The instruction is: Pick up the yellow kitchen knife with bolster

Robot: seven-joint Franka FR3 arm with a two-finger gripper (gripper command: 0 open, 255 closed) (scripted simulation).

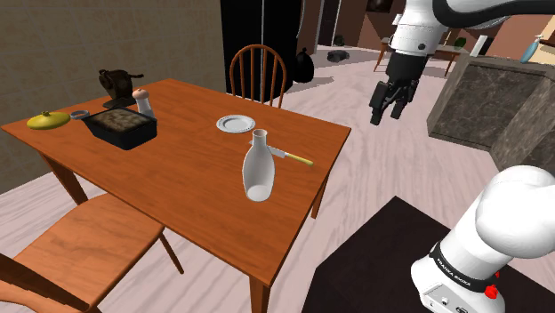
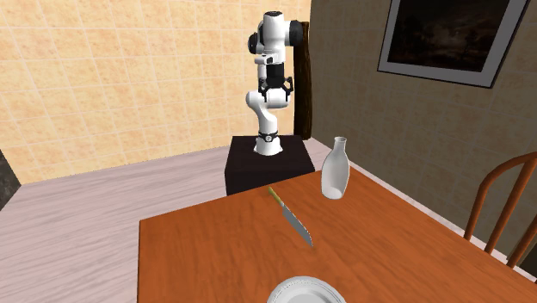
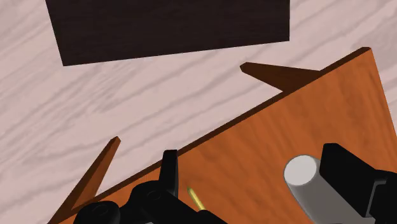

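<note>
Gripper [image 1: 388, 116] wide open, empty, hanging high off table [image 1: 191, 182] edge. Knife [image 1: 294, 157] flat on table near that edge, blade end clear of bottle [image 1: 257, 167], yellow handle toward arm. Judgement: handle likely safer grasp.

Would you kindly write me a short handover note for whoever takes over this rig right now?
Gripper: open, empty, in the air off the table's edge, above the floor.
Knife: flat on the table near the edge facing the stand, yellow handle toward the robot, close to the upright bottle but apart from it.
Done: nothing grasped yet.
Left: move over the handle, descend, close, lift.
</note>
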